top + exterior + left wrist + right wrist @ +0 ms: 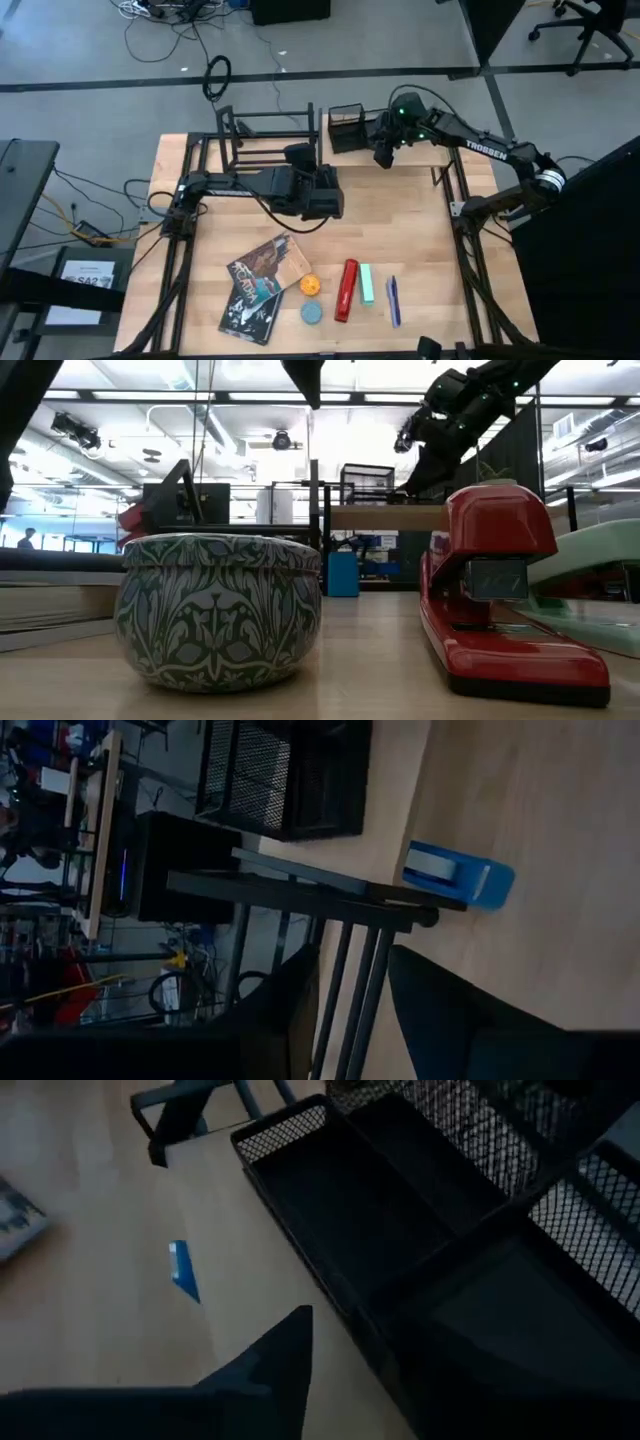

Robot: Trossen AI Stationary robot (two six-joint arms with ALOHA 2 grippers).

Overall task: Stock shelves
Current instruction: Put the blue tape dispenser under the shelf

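Wooden shelf [430,155]: sits directly under the right gripper [384,152], at the table's far side; whether those fingers are parted or closed, can't tell. Just beyond them, the mesh organizer [400,1200]. Black rack [262,140] lies ahead of the left gripper [350,1010], fingers parted, empty. Stock items lie well behind both.

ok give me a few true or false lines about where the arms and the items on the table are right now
1. The red stapler lies near the table's front edge, beside a mint green stapler. True.
2. The right claw holds the stapler. False: it hangs over the black mesh organizer at the back, with nothing seen in it.
3. The left claw is near the middle of the table. True.
4. The magazine lies on the wooden shelf. False: it lies on the table at the front.
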